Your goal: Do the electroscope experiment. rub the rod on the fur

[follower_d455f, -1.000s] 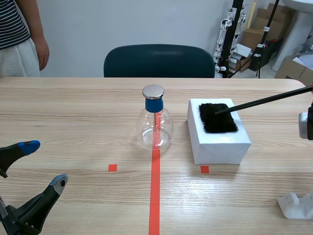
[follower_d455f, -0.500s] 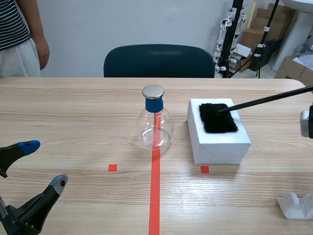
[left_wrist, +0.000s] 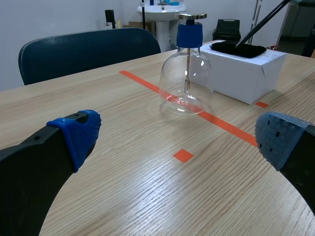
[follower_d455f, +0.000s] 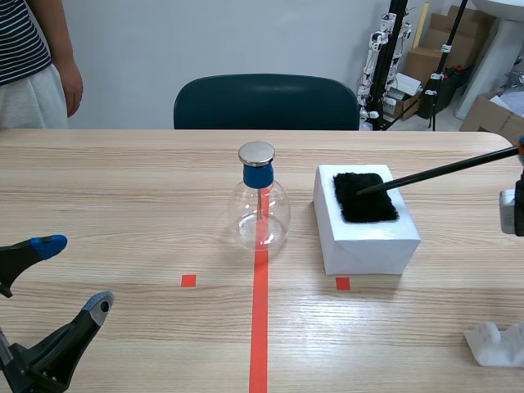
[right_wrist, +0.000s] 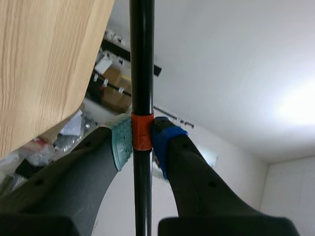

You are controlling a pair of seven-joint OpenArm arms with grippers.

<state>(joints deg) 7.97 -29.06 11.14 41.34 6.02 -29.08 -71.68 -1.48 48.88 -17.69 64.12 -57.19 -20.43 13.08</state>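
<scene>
Wooden table (follower_d455f: 123,188), white box (follower_d455f: 368,241) with fur (follower_d455f: 364,198) and rod (follower_d455f: 442,169), teal chair (follower_d455f: 266,100) beyond

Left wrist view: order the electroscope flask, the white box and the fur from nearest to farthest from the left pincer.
1. The electroscope flask, ahead of the left pincer, standing on the tape line.
2. The white box, beyond the flask and off to one side of it.
3. The fur, on top of the box, under the rod tip.
</scene>
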